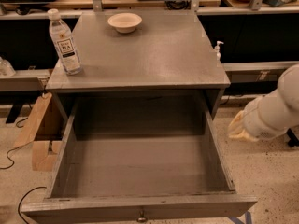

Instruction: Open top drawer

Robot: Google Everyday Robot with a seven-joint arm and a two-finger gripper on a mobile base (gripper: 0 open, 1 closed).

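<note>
Seeing top drawer standing wide open under the desk, knob at front centre. Claw hanging right of the drawer's side wall, not touching it; clenched or released, cannot tell. Bottle and bowl sitting on desk.

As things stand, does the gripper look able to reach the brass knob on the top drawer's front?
Probably yes. The gripper hangs right of the pulled-out top drawer, outside its side wall; nothing shows between it and the knob at the front's centre.
</note>
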